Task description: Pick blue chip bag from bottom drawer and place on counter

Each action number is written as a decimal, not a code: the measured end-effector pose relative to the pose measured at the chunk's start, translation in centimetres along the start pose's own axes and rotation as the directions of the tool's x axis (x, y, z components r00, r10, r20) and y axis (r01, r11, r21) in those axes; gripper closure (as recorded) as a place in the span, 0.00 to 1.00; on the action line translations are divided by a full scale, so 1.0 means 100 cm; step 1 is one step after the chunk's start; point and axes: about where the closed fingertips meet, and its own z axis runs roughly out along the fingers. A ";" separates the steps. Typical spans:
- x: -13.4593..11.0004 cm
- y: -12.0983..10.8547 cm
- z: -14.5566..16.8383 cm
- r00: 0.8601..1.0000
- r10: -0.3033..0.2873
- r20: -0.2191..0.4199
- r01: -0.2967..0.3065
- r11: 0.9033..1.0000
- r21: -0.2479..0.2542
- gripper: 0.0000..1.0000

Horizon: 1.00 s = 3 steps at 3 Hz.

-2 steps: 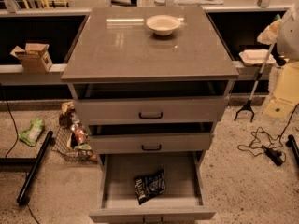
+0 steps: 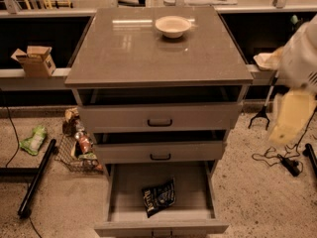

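- Because the drawer (image 2: 129,192) is pulled open, the bag (image 2: 159,197) lies inside, easy to reach.
- Hand (image 2: 292,115) hangs at the right, well apart; spread or pressed together, I cannot tell.

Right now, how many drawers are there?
3. The top drawer and middle drawer have black handles; the bottom drawer below is pulled out, holding the blue chip bag. The end effector hovers right of them.

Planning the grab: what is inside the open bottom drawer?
Only the blue chip bag lies on the bottom drawer floor, near the front. The drawer's rear is hidden under the middle drawer. The gripper hangs off to the right.
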 end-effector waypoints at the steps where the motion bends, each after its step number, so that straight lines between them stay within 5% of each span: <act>1: 0.022 0.021 0.091 0.998 0.062 0.004 -0.062 0.994 -0.092 0.00; 2: 0.035 0.043 0.176 0.984 0.163 0.071 -0.149 0.973 -0.177 0.00; 3: 0.035 0.043 0.175 0.984 0.163 0.071 -0.148 0.973 -0.177 0.00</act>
